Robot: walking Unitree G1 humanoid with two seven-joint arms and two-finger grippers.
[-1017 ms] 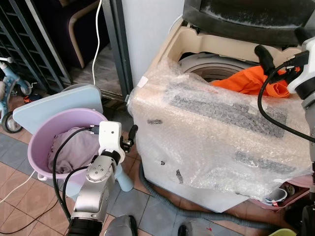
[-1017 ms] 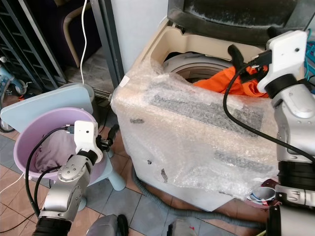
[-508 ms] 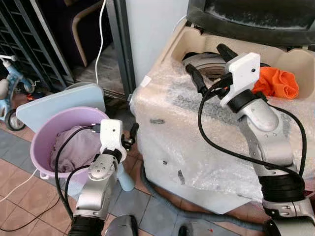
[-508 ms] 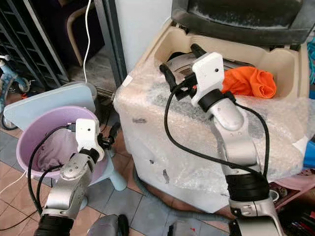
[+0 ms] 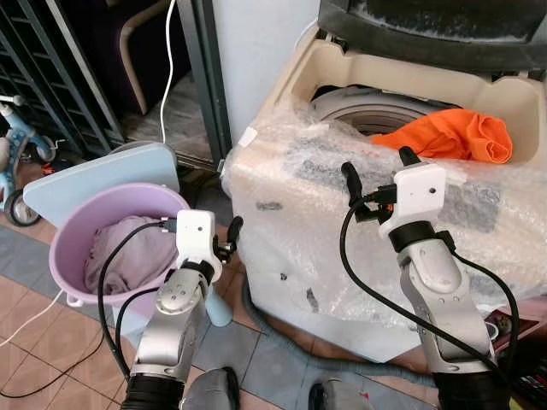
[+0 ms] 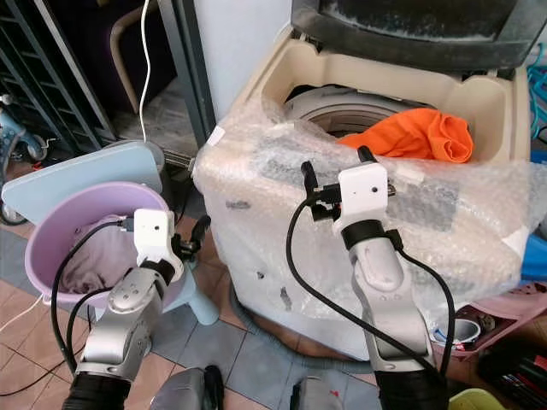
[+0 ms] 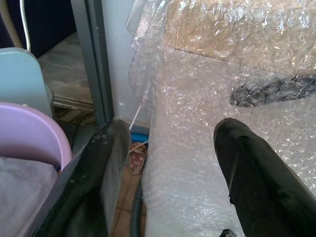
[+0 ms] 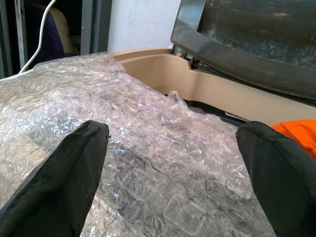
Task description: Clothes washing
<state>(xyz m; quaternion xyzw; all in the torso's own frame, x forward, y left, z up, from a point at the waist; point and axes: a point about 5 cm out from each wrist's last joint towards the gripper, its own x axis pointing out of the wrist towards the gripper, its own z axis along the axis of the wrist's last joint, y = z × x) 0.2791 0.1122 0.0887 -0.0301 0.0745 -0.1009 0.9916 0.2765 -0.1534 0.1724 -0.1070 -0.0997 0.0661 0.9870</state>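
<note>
A top-loading washer (image 5: pixel 282 94) wrapped in bubble wrap stands with its lid up. An orange garment (image 5: pixel 449 137) lies draped over the drum's front rim. My right gripper (image 5: pixel 376 171) hovers open over the bubble-wrapped front panel, short of the garment, with nothing between its fingers (image 8: pixel 64 182). A purple basin (image 5: pixel 64 235) to the left holds pale lilac-grey clothes (image 5: pixel 128 256). My left gripper (image 5: pixel 227 243) hangs open and empty between the basin and the washer's side; its fingers (image 7: pixel 98 187) frame the washer's corner.
The basin rests on a light blue stool (image 5: pixel 94 175). A grey door frame (image 5: pixel 201 77) and a white cable (image 5: pixel 168 60) stand behind it, with a child's tricycle (image 5: pixel 13 162) at far left. A grey hose (image 5: pixel 273 333) runs along the tiled floor under the washer.
My right arm has drawn back from over the drum to the washer's front panel. The orange garment stays on the rim. The left arm is unchanged.
</note>
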